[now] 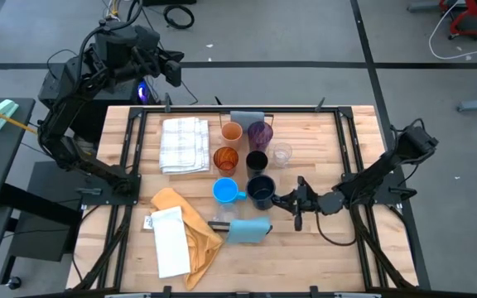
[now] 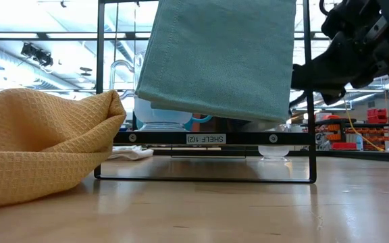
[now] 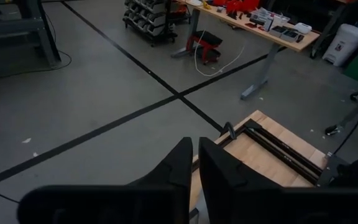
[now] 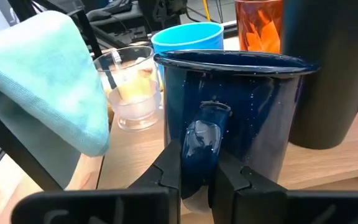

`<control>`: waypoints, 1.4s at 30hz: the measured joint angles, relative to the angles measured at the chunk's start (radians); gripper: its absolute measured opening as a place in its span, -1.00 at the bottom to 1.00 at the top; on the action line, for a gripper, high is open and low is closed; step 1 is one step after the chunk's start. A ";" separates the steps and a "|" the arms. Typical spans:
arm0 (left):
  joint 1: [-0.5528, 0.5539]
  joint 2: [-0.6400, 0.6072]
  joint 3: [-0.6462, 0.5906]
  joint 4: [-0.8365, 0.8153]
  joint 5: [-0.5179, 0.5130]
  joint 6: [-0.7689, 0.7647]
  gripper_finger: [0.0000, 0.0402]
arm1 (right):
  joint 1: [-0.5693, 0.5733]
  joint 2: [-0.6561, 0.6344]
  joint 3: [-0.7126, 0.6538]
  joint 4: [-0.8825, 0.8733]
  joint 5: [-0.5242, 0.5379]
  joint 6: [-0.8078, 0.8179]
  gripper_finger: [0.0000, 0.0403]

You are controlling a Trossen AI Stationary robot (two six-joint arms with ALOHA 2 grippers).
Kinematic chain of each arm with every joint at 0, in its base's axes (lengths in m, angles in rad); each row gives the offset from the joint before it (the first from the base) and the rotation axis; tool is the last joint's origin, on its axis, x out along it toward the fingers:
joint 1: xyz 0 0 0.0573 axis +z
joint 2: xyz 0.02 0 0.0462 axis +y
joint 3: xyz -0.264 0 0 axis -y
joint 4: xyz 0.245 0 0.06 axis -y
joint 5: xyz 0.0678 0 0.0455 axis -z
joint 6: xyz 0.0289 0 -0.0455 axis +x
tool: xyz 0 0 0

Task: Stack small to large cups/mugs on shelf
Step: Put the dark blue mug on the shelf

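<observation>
The cups are in a cluster mid-table: orange, purple, amber, black, a clear glass, the bright blue mug and the navy mug. They are between a grey cloth and a teal cloth. The shelf shows in the low view as a labelled black-edged bar under the teal cloth. My right gripper is part open around the navy mug's handle. My left gripper hangs shut and empty, high beyond the table's far left corner. My right gripper has the navy mug's handle between its two fingers, one on each side of the loop. The fingers come nearly level from the table's right side. The mug is upright. The fingers hide its base, so I cannot tell whether it rests on the wood.
A second clear glass stands beside the teal cloth, close to the navy mug. A white checked towel, a yellow cloth and a white packet lie on the table's left half. Black frame rails run along both sides.
</observation>
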 joint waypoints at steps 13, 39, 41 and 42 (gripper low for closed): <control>0.000 0.000 0.000 0.000 0.000 0.002 -0.86 | -0.002 0.059 0.002 0.054 -0.014 0.022 -0.77; -0.032 0.000 0.000 0.009 0.000 0.000 -0.85 | -0.013 0.059 0.002 -0.017 -0.043 0.033 -0.77; -0.032 0.000 0.000 0.008 0.000 0.000 -0.84 | -0.013 0.059 0.002 -0.017 -0.052 0.034 -0.77; -0.033 0.000 0.000 0.008 0.000 0.001 -0.83 | -0.013 0.059 0.002 -0.017 -0.056 0.034 -0.77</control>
